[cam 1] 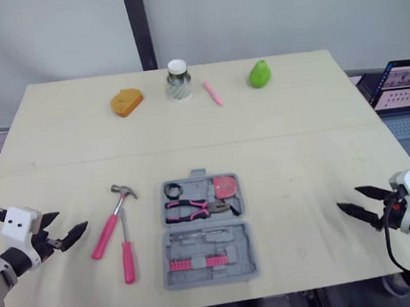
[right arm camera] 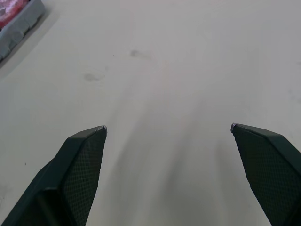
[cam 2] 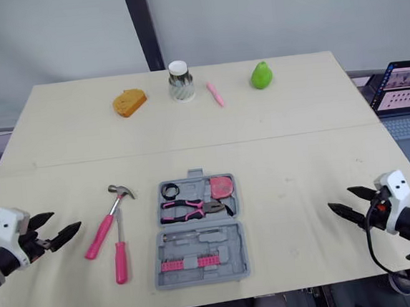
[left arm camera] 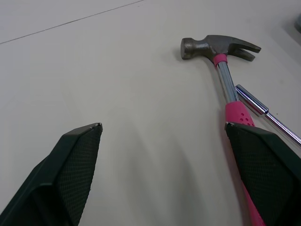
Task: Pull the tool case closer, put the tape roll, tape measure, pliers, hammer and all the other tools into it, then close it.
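A pale table (cam 1: 299, 159) holds a grey tool case (cam 1: 238, 247), lying open near the front edge between the robot's two arms. Inside it sit a black tape roll (cam 1: 173, 191), pink-handled pliers (cam 1: 195, 209) and a pink tape measure (cam 1: 226, 187). Just left of the case, on the bare table, lie a pink-handled hammer (cam 1: 111, 223) and a pink-handled screwdriver (cam 1: 126, 246), close together.

The left gripper (cam 1: 73, 219) hovers beside the hammer, fingers spread wide and empty. The right gripper (cam 1: 347, 197) hovers well to the right of the case, also spread and empty.

The hammer looks like the next pick. The left gripper would do best to straddle the handle alone, clear of the screwdriver's shaft, and close nearer the heavy head so the hammer does not tip.
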`<action>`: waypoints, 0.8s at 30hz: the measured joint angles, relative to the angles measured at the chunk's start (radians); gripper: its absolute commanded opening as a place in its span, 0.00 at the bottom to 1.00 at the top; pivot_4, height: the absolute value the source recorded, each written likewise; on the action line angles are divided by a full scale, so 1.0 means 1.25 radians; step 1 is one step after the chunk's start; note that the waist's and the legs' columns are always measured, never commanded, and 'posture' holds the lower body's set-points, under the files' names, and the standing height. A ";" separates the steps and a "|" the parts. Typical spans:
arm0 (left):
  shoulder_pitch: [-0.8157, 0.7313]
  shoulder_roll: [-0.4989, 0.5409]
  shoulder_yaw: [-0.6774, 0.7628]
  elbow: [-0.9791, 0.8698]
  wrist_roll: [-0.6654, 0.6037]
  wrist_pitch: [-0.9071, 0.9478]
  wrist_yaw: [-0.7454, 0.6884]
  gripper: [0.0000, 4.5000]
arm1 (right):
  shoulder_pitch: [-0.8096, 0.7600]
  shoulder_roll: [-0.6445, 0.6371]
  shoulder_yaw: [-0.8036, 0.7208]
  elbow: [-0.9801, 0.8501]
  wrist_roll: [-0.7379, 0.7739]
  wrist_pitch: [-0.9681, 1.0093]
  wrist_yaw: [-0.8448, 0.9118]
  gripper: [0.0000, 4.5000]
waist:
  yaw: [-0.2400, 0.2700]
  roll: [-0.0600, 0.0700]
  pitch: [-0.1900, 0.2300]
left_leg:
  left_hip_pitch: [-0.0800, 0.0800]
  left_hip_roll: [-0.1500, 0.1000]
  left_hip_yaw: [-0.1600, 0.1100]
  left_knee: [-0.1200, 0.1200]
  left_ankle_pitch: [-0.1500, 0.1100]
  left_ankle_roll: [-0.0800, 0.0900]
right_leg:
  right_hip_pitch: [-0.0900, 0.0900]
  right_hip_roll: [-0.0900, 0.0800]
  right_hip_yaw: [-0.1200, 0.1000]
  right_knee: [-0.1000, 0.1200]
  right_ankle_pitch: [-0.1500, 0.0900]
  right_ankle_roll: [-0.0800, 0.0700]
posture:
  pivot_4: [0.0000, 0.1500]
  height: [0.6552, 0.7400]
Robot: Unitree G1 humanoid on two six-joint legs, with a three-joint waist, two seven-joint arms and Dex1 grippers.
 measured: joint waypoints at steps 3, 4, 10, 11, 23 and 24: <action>0.005 -0.074 0.024 -0.080 -0.027 0.013 0.071 0.99 | -0.041 0.014 0.030 -0.144 0.066 0.097 -0.005 1.00 | 0.001 0.000 0.000 | 0.000 0.000 0.000 0.001 0.000 0.000 | 0.000 0.000 0.001 0.001 0.000 0.000 | 1.00 1.00; 0.012 -0.096 0.027 -0.110 -0.029 0.014 0.096 0.99 | -0.062 0.013 0.043 -0.206 0.093 0.139 -0.005 1.00 | 0.003 0.000 0.000 | 0.000 0.000 0.000 0.001 0.000 0.000 | 0.000 0.000 0.001 0.001 0.000 0.000 | 1.00 1.00; 0.070 -0.195 -0.008 -0.172 -0.018 0.021 0.180 0.99 | -0.190 0.002 0.154 -0.380 0.182 0.277 0.016 1.00 | 0.007 -0.001 0.000 | -0.001 0.000 0.000 0.003 -0.002 0.001 | 0.000 0.000 0.001 0.001 0.000 0.000 | 1.00 1.00; 0.070 -0.207 -0.026 -0.177 -0.018 0.023 0.186 0.99 | -0.221 0.003 0.173 -0.390 0.189 0.290 0.020 1.00 | 0.010 -0.002 0.000 | -0.001 0.000 -0.001 0.004 -0.002 0.001 | 0.000 0.000 0.001 0.001 0.000 0.000 | 1.00 1.00; 0.035 -0.148 -0.114 -0.136 0.039 0.004 0.170 0.99 | -0.320 0.004 0.246 -0.410 0.207 0.324 0.025 1.00 | 0.021 -0.003 -0.001 | -0.002 0.000 0.000 0.004 -0.002 0.001 | -0.001 0.000 0.001 0.001 0.000 0.000 | 1.00 1.00; 0.031 -0.141 -0.114 -0.131 0.039 0.003 0.164 0.99 | -0.320 0.004 0.246 -0.413 0.207 0.324 0.025 1.00 | 0.021 -0.003 -0.001 | -0.002 0.000 0.000 0.004 -0.002 0.001 | -0.001 0.000 0.001 0.001 0.000 0.000 | 1.00 1.00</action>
